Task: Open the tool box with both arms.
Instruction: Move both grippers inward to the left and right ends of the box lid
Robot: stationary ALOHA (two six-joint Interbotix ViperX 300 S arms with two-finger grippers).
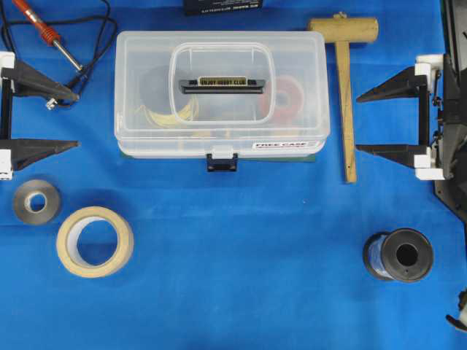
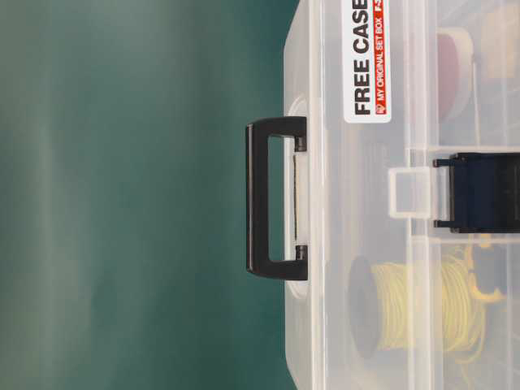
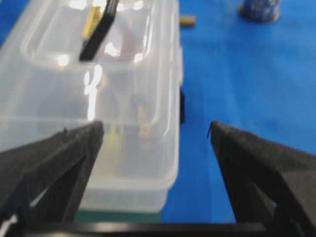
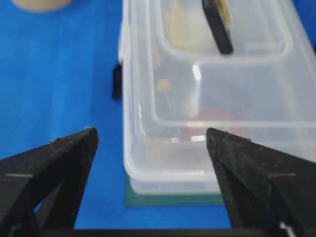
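clear tool box, blue cloth

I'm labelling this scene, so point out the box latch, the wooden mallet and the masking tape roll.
latch [image 1: 222, 159]: overhead view, on the dark clasp at the box's front edge.
mallet [image 1: 346, 109]: overhead view, midway along the wooden handle.
masking tape [image 1: 70, 255]: overhead view, on the tan ring's left side.

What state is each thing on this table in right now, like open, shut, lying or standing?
tool box: lid down, shut.
front latch: fastened over the front edge.
lid handle: folded flat in its recess.
left gripper: fingers wide open, holding nothing.
right gripper: fingers wide open, holding nothing.
mallet: lying flat beside the box.
masking tape roll: lying flat.
black spool: lying on its side.
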